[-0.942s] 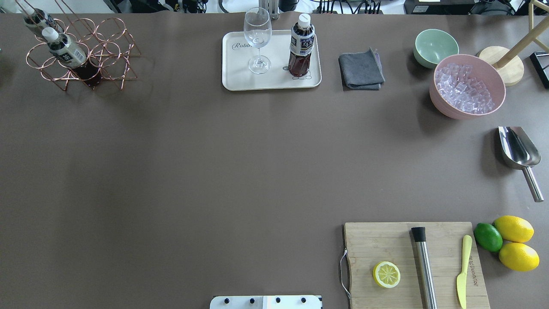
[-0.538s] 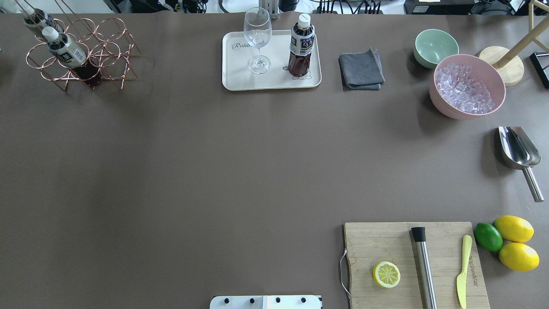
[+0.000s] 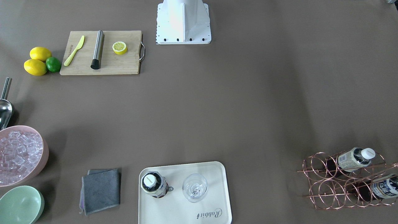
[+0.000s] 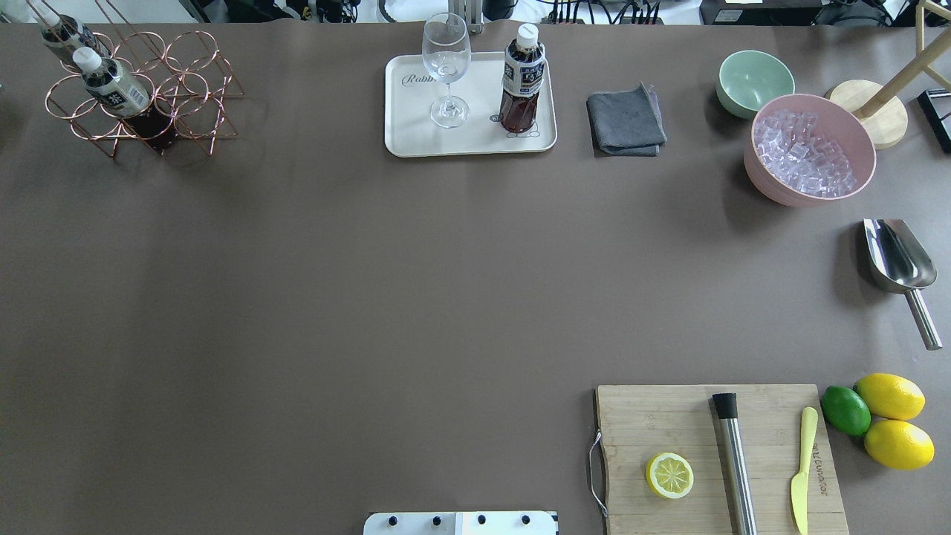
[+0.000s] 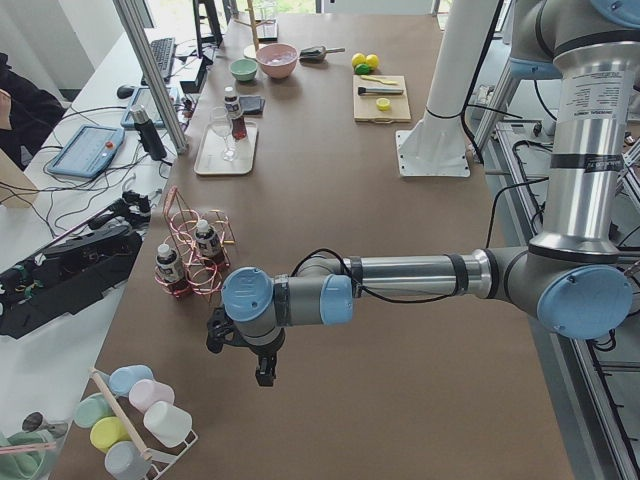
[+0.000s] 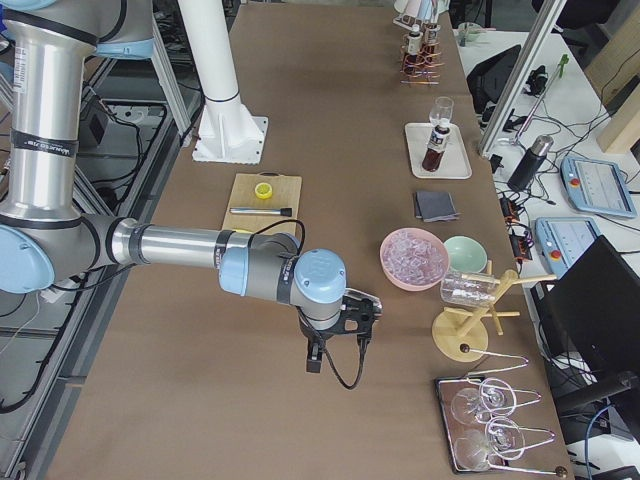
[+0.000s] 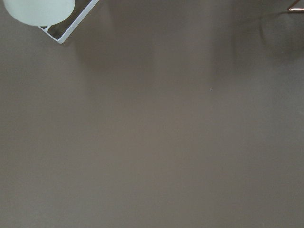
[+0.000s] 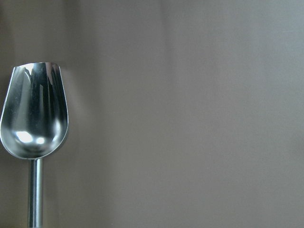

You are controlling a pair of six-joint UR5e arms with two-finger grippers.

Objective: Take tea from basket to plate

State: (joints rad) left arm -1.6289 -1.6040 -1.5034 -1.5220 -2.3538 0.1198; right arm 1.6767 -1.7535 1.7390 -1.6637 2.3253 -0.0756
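Note:
One tea bottle point(image 4: 521, 82) point(image 3: 152, 184) stands upright on the cream plate point(image 4: 416, 134) point(image 3: 214, 174) at the far middle of the table. Two more tea bottles point(image 4: 111, 88) point(image 4: 65, 33) lean in the copper wire basket point(image 4: 195, 89) point(image 3: 323, 186) at the far left. My left gripper point(image 5: 262, 372) hangs over bare table beyond the basket, at the table's left end. My right gripper point(image 6: 314, 362) hangs near the table's right end. Both show only in the side views, so I cannot tell whether they are open or shut.
A wine glass point(image 4: 446, 67) shares the plate. To its right lie a grey cloth point(image 4: 625, 120), a mint-green bowl point(image 4: 754, 82), a pink bowl of ice point(image 4: 810, 148) and a steel scoop point(image 4: 897, 260). A cutting board point(image 4: 713, 453) and citrus fruit point(image 4: 888, 420) sit near right.

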